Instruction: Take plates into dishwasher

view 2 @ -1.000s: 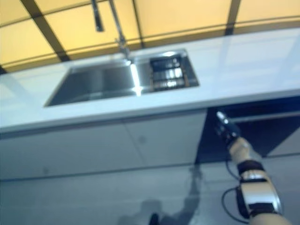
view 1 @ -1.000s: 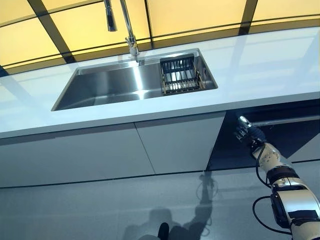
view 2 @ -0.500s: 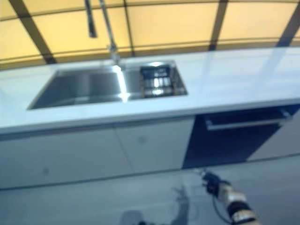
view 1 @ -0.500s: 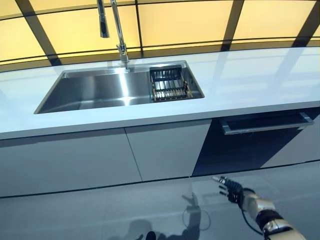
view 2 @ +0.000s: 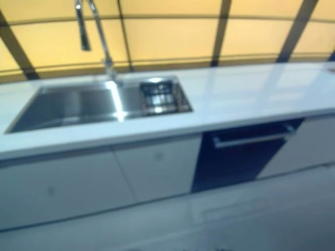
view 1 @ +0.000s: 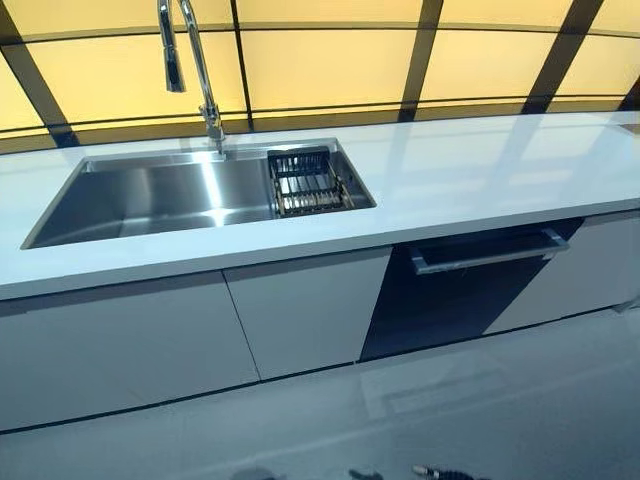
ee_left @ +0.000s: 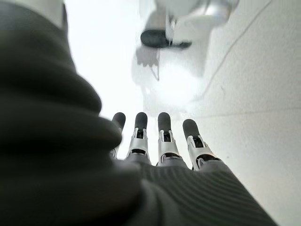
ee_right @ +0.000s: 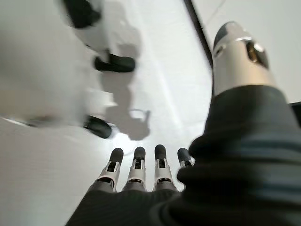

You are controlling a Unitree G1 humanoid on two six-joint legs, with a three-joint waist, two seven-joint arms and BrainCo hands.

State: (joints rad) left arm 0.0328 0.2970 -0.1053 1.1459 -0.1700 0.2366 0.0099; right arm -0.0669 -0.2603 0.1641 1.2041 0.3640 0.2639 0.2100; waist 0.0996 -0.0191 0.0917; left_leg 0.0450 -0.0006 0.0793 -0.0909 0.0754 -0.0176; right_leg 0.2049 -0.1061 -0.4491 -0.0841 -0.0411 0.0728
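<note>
No plate shows in any view. The dishwasher (view 1: 450, 305) is a dark front under the white counter, right of the sink, with a silver bar handle (view 1: 487, 250) along its top; its door looks closed. My left hand (ee_left: 160, 146) hangs over the pale floor with straight fingers and holds nothing. My right hand (ee_right: 136, 174) also hangs over the floor with straight fingers, empty. In the left eye view only some dark fingertips (view 1: 437, 471) show at the bottom edge, well below the dishwasher.
A steel sink (view 1: 150, 195) is set in the white counter (view 1: 470, 175), with a black wire dish rack (view 1: 308, 182) at its right end and a tall tap (view 1: 195, 70) behind. White cabinet doors (view 1: 300, 310) stand left of the dishwasher. Pale floor lies in front.
My right hand has dropped from beside the dishwasher's handle down to the bottom edge of the view. The camera has shifted, so the whole counter now sits further left.
</note>
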